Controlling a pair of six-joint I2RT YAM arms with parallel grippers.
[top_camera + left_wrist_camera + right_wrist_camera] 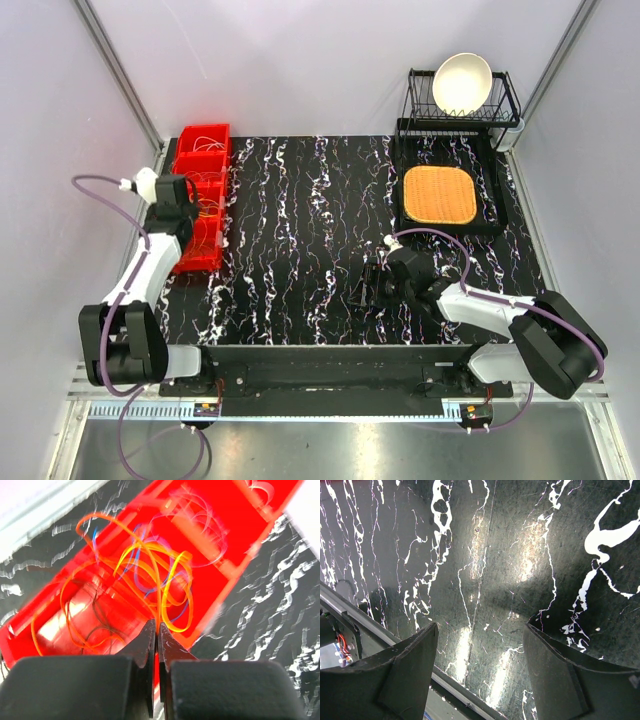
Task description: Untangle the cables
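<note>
The cables point(145, 555) are a loose tangle of orange and yellow loops with some blue and dark strands, lying in a red bin point(235, 540) at the table's left edge. In the top view the cables point(207, 215) show as thin strands inside the bin point(205, 132). My left gripper point(158, 626) hovers over the bin, shut on an orange cable point(160, 602) that runs up from between its tips; this view is blurred. In the top view the left gripper point(192, 218) is above the bin's near half. My right gripper point(480, 627) stands open and empty over bare marbled surface point(510, 555), right gripper point(366, 284) near the table's front middle.
A black dish rack point(505, 105) holding a white bowl point(461, 82) stands at the back right. In front of it an orange woven mat point(439, 194) lies on a black tray. The table's front metal edge point(380, 632) runs just below my right fingers.
</note>
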